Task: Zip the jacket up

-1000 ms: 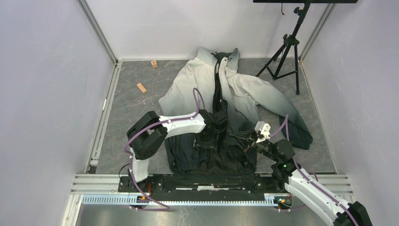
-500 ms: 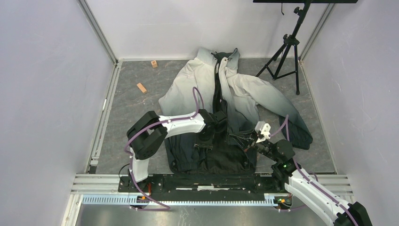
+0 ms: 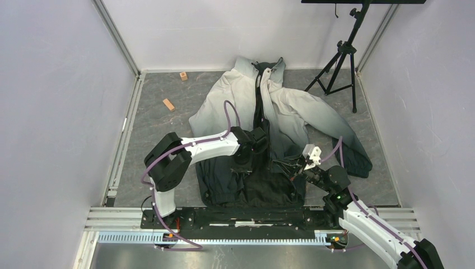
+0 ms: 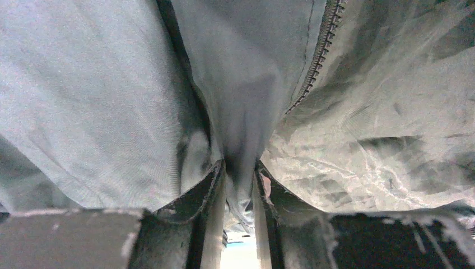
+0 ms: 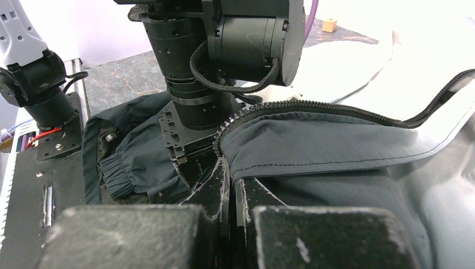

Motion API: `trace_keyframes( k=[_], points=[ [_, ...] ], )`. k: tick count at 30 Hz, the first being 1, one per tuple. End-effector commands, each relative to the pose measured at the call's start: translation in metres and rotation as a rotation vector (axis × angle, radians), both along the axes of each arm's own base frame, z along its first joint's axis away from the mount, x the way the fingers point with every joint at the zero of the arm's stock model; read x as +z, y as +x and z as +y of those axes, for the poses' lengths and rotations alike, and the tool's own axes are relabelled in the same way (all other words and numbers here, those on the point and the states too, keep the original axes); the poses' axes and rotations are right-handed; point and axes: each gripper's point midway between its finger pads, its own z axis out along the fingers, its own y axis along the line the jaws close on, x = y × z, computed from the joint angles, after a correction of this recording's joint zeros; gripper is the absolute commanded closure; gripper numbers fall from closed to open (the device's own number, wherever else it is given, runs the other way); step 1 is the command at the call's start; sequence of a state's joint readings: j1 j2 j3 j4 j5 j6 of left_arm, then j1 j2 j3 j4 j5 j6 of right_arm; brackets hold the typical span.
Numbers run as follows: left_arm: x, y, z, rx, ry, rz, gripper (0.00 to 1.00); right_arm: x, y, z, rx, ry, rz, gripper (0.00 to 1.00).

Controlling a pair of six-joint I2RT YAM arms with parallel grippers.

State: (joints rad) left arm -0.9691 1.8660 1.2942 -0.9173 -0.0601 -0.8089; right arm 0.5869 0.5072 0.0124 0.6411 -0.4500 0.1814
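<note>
The jacket (image 3: 235, 101) lies flat on the table, pale collar at the far end, black hem toward me, its front open. My left gripper (image 3: 248, 157) presses down on the left front panel near the middle. In the left wrist view its jaws (image 4: 240, 168) are closed to a narrow gap, pinching a fold of grey fabric, with a line of zipper teeth (image 4: 319, 56) just to the right. My right gripper (image 3: 292, 166) is shut on the right front edge low down; in the right wrist view the zipper teeth (image 5: 313, 106) run away from its shut fingertips (image 5: 231, 174).
A black tripod (image 3: 341, 61) stands at the back right beside the jacket's sleeve. Two small wooden blocks (image 3: 168, 104) (image 3: 183, 75) lie at the back left. White walls close in both sides. A metal rail (image 3: 252, 216) runs along the near edge.
The left gripper has shifted slightly away from me along the jacket's front and its jaws have narrowed onto the fabric. The right arm has not moved.
</note>
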Motion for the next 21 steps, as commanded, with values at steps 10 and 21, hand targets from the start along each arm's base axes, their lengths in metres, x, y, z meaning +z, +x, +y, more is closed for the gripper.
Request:
trace_keyframes(
  k=[10, 21],
  points=[
    [0.0, -0.006, 0.002, -0.045, -0.045, 0.026, 0.71, -0.098, -0.021, -0.016, -0.008, -0.108, 0.151, 1.0],
    [0.03, -0.008, -0.025, -0.118, -0.401, 0.032, 0.89, -0.098, -0.025, -0.01, 0.03, -0.116, 0.213, 1.0]
  ],
)
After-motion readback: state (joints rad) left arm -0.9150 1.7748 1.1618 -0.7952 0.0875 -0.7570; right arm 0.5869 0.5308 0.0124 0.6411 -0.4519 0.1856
